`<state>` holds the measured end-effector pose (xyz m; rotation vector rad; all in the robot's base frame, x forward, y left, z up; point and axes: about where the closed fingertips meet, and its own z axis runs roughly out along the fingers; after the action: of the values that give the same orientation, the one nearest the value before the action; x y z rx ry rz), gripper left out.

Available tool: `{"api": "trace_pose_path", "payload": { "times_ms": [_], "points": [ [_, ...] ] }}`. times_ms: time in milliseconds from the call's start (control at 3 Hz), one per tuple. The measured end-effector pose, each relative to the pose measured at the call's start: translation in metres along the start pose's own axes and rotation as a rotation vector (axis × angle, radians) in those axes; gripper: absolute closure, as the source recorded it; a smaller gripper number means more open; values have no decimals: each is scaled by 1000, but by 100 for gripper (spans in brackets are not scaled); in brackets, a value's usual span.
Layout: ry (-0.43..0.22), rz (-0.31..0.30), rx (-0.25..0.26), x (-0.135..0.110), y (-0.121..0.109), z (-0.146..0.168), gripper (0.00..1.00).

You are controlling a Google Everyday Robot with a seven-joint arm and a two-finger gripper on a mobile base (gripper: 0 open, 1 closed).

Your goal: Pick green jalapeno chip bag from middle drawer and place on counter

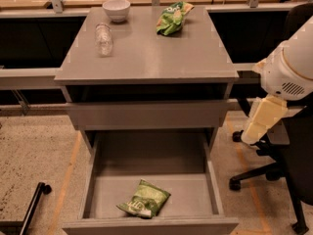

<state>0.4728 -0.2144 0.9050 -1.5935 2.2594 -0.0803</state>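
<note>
The green jalapeno chip bag (145, 199) lies flat near the front of the open middle drawer (211, 180), which is pulled out at the bottom of the cabinet. The grey counter (151, 53) is the cabinet top above it. My gripper is in view. My arm's white joint (288, 72) and the cream gripper below it show, to the right of the cabinet, at about the height of the closed drawer front (146, 114) and well above and to the right of the bag.
On the counter are a brighter green bag (172, 17) at the back right, a white bowl (116, 9) at the back left, and a clear bottle (103, 38) lying on its side. A black office chair (293, 155) stands at the right. A black pole (32, 207) is at the lower left.
</note>
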Motion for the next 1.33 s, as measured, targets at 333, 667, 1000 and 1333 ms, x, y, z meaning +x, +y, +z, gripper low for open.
{"api": "trace_pose_path", "payload": {
  "times_ms": [333, 667, 1000, 1333],
  "points": [
    [-8, 133, -56, 13, 8, 45, 0],
    [13, 293, -100, 23, 21, 111, 0],
    [90, 381, -133, 27, 32, 174, 0],
    [108, 439, -123, 25, 32, 177, 0]
  ]
}}
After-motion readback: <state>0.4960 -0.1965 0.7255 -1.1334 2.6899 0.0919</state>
